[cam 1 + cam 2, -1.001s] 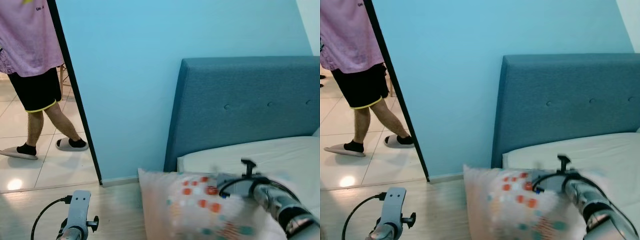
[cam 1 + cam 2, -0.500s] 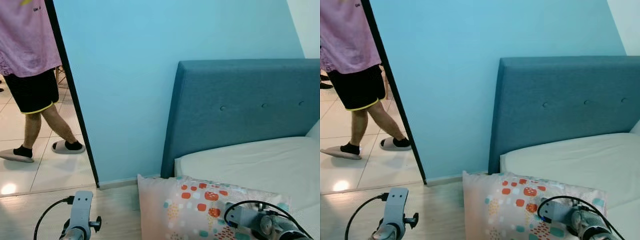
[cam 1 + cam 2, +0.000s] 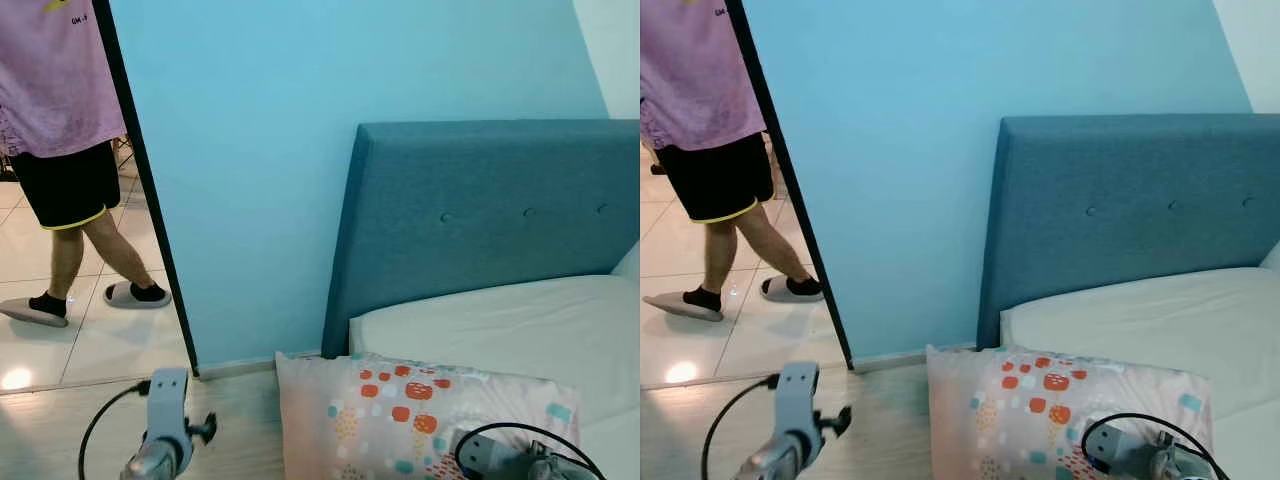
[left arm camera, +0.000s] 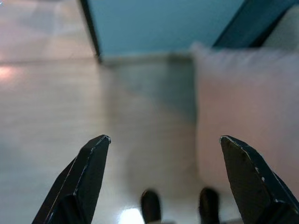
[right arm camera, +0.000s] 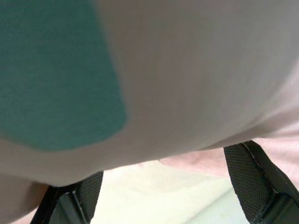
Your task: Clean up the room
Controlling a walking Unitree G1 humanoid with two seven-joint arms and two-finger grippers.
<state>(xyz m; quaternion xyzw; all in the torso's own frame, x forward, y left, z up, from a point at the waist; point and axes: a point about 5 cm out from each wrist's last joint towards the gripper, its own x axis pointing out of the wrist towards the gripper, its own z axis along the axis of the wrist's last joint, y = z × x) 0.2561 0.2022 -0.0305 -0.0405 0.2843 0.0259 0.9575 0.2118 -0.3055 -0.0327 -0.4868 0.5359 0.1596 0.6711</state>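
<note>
A white pillow [image 3: 420,405] with red, orange and teal patches leans against the near corner of the bed's white mattress [image 3: 500,315]. My right arm [image 3: 505,462] is low in front of the pillow, at the picture's bottom edge. In the right wrist view, my right gripper [image 5: 163,175] is open, its black fingers [image 5: 254,179] spread wide under pillow cloth [image 5: 187,84] that presses close against the camera. My left arm [image 3: 163,435] hangs over the wooden floor, left of the pillow. My left gripper [image 4: 164,138] is open and holds nothing, with the pillow [image 4: 243,116] beside it.
A blue padded headboard [image 3: 480,215] stands against the light blue wall. A dark door frame [image 3: 150,200] opens on the left onto a tiled floor. A person [image 3: 60,140] in a pink shirt, black shorts and slippers stands there.
My right arm has sunk lower in front of the pillow, which has come to rest against the bed corner. My left arm has tilted a little. The person has shifted slightly.
</note>
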